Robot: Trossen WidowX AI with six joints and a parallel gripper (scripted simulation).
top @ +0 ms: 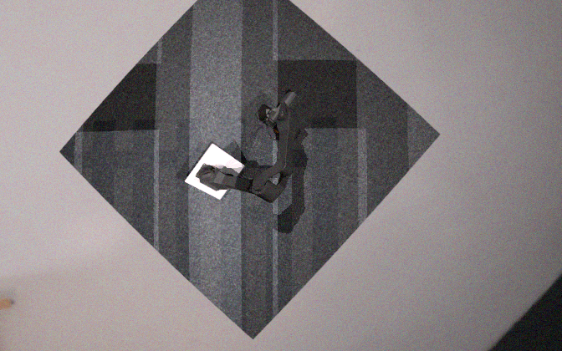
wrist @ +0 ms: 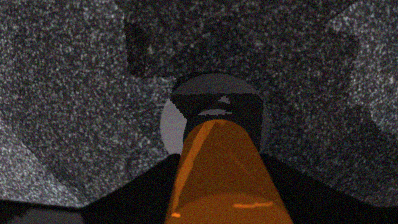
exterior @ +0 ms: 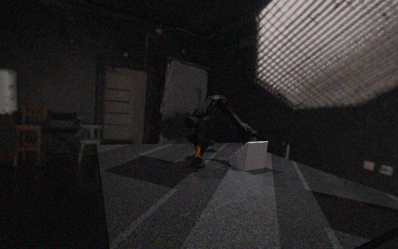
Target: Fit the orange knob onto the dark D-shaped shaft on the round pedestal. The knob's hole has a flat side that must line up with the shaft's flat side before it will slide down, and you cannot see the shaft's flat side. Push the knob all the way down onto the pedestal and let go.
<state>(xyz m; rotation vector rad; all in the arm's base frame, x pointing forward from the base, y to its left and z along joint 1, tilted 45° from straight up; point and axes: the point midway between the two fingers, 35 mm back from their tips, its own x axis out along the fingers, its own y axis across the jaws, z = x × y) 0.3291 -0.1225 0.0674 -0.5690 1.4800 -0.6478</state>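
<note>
The orange knob point(top: 276, 130) point(exterior: 198, 151) point(wrist: 225, 170) is upright between the fingers of my gripper point(exterior: 198, 146) point(wrist: 218, 161), which is shut on it. The round pedestal point(exterior: 196, 162) point(wrist: 172, 125) is below the knob; in the wrist view its grey rim shows to the left of and beyond the knob's lower end. The dark D-shaped shaft cannot be made out. In the exterior view the knob's lower end is close to the pedestal's dark top, but whether it touches or sits around the shaft cannot be told. The knob's hole is hidden.
A white block with a sloping side point(top: 221, 194) point(exterior: 256, 156) stands on the striped grey table top point(top: 213, 244) point(exterior: 237, 213), under the arm's base end in the top view. The arm point(top: 287, 139) bends from there to the pedestal. Dark shadows lie around the pedestal.
</note>
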